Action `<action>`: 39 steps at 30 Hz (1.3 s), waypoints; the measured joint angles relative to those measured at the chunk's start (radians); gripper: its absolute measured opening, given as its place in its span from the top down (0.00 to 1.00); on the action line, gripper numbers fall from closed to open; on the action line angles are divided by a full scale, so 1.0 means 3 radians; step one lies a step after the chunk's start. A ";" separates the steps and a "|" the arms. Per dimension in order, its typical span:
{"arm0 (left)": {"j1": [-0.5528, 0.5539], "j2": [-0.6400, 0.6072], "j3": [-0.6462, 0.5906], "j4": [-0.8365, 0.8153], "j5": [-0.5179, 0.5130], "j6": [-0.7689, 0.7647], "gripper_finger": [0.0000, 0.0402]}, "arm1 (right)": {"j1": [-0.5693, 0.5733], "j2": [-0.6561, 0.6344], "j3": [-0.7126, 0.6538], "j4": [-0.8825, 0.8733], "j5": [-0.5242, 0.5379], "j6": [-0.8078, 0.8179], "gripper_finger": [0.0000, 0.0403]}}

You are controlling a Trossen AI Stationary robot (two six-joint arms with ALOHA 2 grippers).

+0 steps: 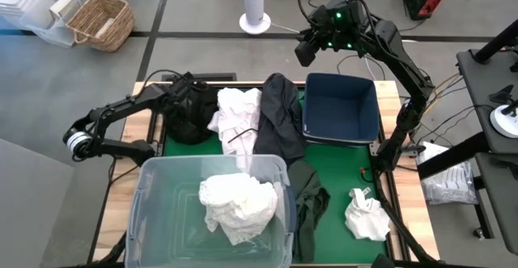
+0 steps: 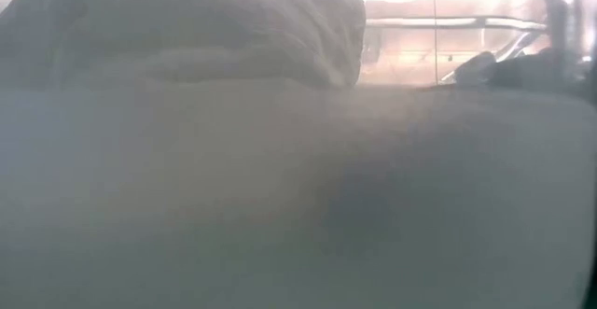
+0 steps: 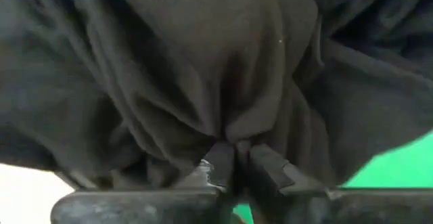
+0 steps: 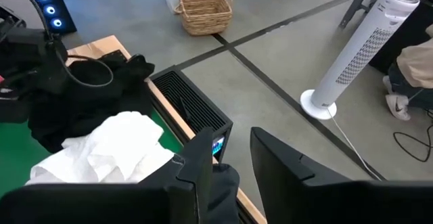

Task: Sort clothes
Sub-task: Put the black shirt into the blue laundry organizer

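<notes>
A black garment [image 1: 193,116] lies bunched at the table's far left. My left gripper [image 1: 188,99] [image 3: 235,160] is sunk into it and shut on its cloth. White garments [image 1: 238,118] lie beside it. A long dark garment [image 1: 281,114] runs from the far edge toward the near edge, its side against the blue bin [image 1: 340,106]. My right gripper [image 1: 306,53] [image 4: 230,139] hangs open, high above the table's far edge, over that garment's far end. One white garment [image 1: 239,203] lies in the clear tub [image 1: 162,187]; another [image 1: 366,217] lies near right. My left gripper pinches a gathered fold of the black garment [image 3: 233,139] between its two fingertips [image 3: 218,163]. The arm comes in from the table's left, its fingers pointing almost straight down. Creases run toward the pinch. The rest of the garment lies heaped on the table.
The blue bin holds nothing that shows. The clear tub stands at the near edge and blocks the low view, where white cloth [image 2: 187,29] shows through its wall. A black box [image 4: 189,109] sits beyond the far edge. Green mat [image 1: 348,163] lies bare between bin and near-right garment.
</notes>
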 joint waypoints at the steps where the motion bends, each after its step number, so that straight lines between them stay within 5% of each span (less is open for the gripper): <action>1: 0.0000 -0.0038 0.0025 -0.0074 0.0001 -0.0004 0.99 | 0.0001 0.0000 0.0000 0.0000 0.0001 0.0000 0.76; 12: 0.0000 -0.0576 0.0749 -0.0439 0.0087 -0.0010 1.00 | 0.0000 0.0000 -0.0004 0.0000 -0.0001 -0.0026 0.81; 32: 0.0000 -0.0506 0.2757 -0.1068 0.0222 -0.0089 1.00 | 0.0000 0.0000 -0.0004 0.0026 -0.0004 -0.0054 0.77; 39: 0.0001 -0.0437 0.3261 -0.1073 0.0302 -0.0117 1.00 | 0.0025 0.0000 -0.0004 0.0373 -0.0470 -0.0158 0.74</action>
